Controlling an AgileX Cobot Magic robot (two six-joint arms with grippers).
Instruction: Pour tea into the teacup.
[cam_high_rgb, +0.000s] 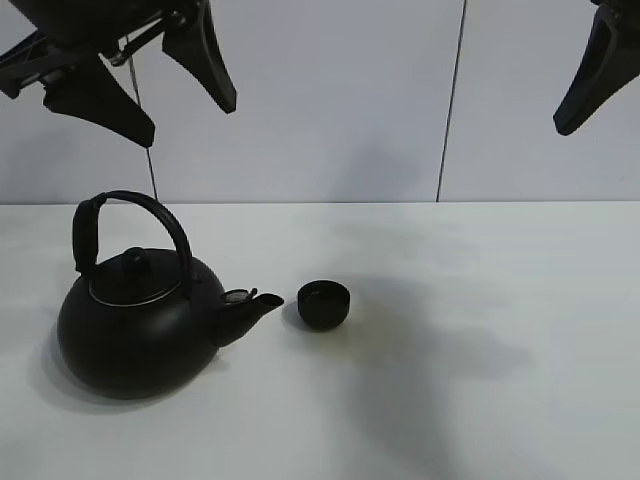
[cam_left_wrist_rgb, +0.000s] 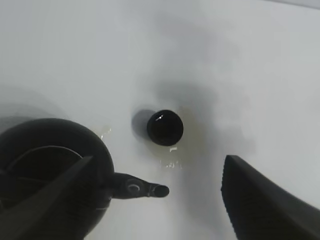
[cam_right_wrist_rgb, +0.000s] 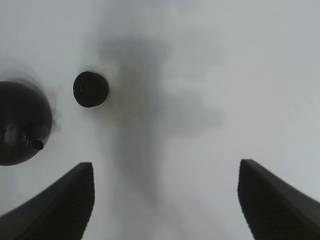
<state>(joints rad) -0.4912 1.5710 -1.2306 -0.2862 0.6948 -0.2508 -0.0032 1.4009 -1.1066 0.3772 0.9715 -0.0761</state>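
Both my grippers, left (cam_left_wrist_rgb: 160, 200) and right (cam_right_wrist_rgb: 165, 200), hang spread apart above the table (cam_high_rgb: 480, 400); the small matte-black teacup (cam_high_rgb: 325, 303) sits just beyond the kettle's (cam_high_rgb: 135, 325) spout.

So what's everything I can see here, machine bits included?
kettle: one, matte black with an arched handle and lidded top, standing upright on the left part of the table, spout aimed at the cup
teacup: one, small, black, handleless, just beyond the spout tip, apart from it
table: one, white, carrying both items
wall: pale grey panels with dark seams, behind the table
left gripper: one, black, open, raised high above the kettle, holding nothing
right gripper: one, black, open and empty, raised above the right side of the table; only one finger shows in the high view
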